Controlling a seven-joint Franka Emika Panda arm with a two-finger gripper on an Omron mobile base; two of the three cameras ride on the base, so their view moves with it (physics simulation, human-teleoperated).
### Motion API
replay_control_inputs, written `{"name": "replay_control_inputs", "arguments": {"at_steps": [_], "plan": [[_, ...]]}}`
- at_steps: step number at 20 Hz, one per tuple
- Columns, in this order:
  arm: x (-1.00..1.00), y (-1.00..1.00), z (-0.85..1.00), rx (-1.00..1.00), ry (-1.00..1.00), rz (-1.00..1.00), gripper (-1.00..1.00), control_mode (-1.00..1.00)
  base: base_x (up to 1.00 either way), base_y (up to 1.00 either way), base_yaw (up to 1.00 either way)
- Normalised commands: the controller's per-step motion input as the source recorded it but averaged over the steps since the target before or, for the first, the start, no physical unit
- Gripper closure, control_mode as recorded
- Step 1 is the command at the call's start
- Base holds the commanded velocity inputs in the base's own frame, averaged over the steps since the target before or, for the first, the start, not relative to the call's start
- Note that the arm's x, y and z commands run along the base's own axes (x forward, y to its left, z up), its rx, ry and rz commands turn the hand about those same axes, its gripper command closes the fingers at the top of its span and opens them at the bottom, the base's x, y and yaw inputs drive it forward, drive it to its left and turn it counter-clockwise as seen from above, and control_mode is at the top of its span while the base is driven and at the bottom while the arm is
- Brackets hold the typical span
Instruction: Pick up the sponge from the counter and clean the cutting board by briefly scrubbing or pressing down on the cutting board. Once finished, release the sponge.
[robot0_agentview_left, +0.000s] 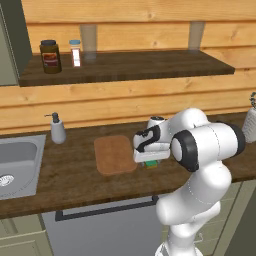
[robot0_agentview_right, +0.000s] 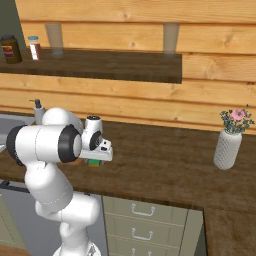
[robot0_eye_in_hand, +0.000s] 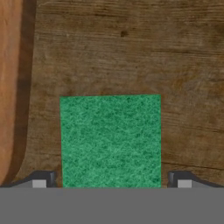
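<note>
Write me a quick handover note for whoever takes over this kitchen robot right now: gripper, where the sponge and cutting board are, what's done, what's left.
Gripper: open, directly above the sponge, one fingertip at each side of it, nothing held.
Sponge: green side up, lying on the counter, just beside the cutting board's edge, not on it.
Cutting board: flat on the counter between the sink and the arm, nothing on it.
Done: hand lined up over the sponge.
Left: lower and close on the sponge, carry it onto the board, press or scrub briefly, then let go.
</note>
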Motion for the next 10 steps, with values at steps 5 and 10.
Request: {"name": "replay_control_inputs", "arguments": {"at_steps": [5, 10], "plan": [[0.06, 0.0, 0.02, 0.0, -0.01, 0.0, -1.0, -1.0, 0.0, 0.0, 0.0], [0.0, 0.03, 0.08, 0.0, -0.02, 0.0, -1.0, -1.0, 0.0, 0.0, 0.0]]}}
